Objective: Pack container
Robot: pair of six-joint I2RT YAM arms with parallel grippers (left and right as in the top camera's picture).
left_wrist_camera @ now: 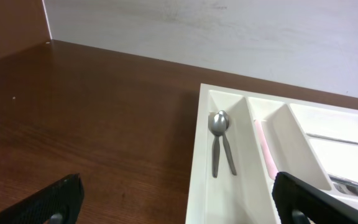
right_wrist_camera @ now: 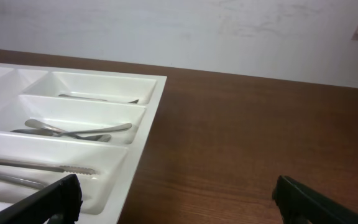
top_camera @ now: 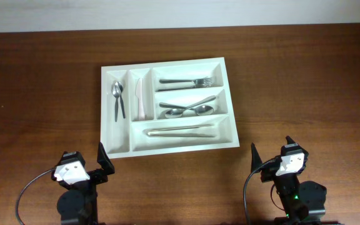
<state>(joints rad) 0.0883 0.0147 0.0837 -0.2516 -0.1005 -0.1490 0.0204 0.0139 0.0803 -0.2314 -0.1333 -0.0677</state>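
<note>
Overhead: one container (top_camera: pixel 230 100) on the counter (top_camera: pixel 42 94), lying ahead of both arms and between them. It is ahead-right of the left jaws and ahead-left of the right jaws. Its long axis runs side to side across the line of reach. The short walls face outward toward each arm's side.

Left jaws: spread wide, nothing between them. Right jaws: same, spread and empty. Both sit just back from the container's near wall and neither touches it. The left jaws look slightly nearer, just beside the near corner. The right jaws stand a bit further off their corner.

Counts, by compartment:
- Narrow slot straight ahead of the left jaws: two small spoons (top_camera: pixel 118 97), handles toward the jaws.
- Narrow slot beside it, on the side toward the right jaws: one pale-handled knife (top_camera: pixel 139 97).
- Wide compartment farthest from the jaws: forks (top_camera: pixel 186 82), probably two overlapped, cannot tell for sure.
- Middle wide compartment: two large spoons (top_camera: pixel 189 111), crossed.
- Wide compartment nearest the jaws: one pair of metal tongs.

No loose cutlery shows on the counter in any view. Judgement: packing looks finished or close to it, and there is nothing in sight for either arm to pick up. If an item did turn up, the narrow slots would suit the left arm and the wide ones the right.
</note>
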